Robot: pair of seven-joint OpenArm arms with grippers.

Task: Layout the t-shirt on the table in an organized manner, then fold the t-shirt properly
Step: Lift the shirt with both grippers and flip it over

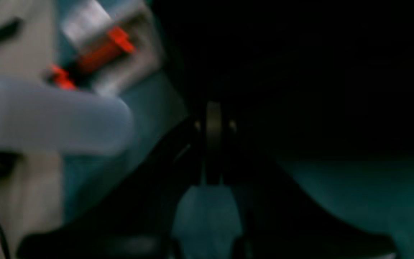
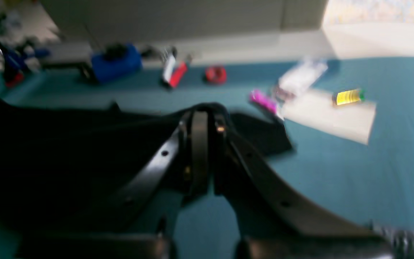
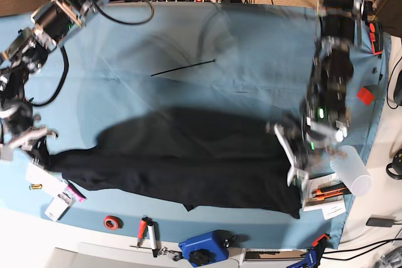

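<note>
Blue-clothed table (image 3: 188, 42), tools along the near edge; black t-shirt (image 3: 182, 161) stretched across the near half, left gripper (image 3: 300, 155) and right gripper (image 3: 39, 145) each clamped on opposite ends, apparently pulling it taut to lay flat.

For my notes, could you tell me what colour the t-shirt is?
Plain black; the t-shirt shows best in the base view.

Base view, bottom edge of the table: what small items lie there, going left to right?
White card → red tape roll → red-handled tool → white-handled tool → blue box.
</note>
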